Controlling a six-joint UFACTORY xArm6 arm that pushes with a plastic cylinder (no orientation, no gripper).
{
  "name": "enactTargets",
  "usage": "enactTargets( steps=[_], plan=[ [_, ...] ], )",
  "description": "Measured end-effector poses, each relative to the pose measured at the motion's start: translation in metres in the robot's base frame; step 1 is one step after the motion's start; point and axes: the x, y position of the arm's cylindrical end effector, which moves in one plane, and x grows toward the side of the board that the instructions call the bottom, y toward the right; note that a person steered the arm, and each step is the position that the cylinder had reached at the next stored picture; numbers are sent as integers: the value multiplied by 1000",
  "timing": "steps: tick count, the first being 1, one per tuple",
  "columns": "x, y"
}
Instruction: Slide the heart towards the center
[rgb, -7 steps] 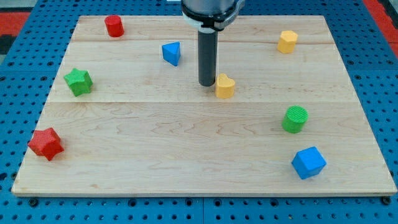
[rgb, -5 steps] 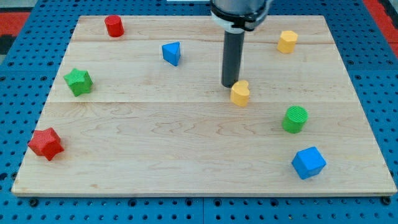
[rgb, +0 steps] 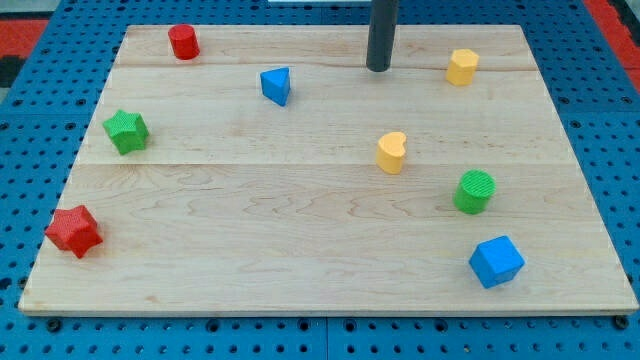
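The yellow heart block (rgb: 392, 152) lies on the wooden board (rgb: 300, 230), a little right of its middle. My tip (rgb: 378, 68) is near the view's top, well above the heart and slightly to its left, and touches no block. A clear gap of bare wood lies between the tip and the heart.
A yellow block (rgb: 461, 66) sits right of the tip. A blue triangle-like block (rgb: 277, 85) is to its left. A red cylinder (rgb: 183, 41), a green star (rgb: 126, 131), a red star (rgb: 73, 230), a green cylinder (rgb: 474, 191) and a blue cube (rgb: 496, 261) stand around the board.
The tip pushed the yellow heart rightward and slightly down, then drew away toward the view's top. The heart now lies alone; the other blocks have not moved.
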Motion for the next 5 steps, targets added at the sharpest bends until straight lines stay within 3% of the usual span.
enactTargets(
  steps=[3, 5],
  plan=[
    [-4, -16],
    [41, -14]
  ],
)
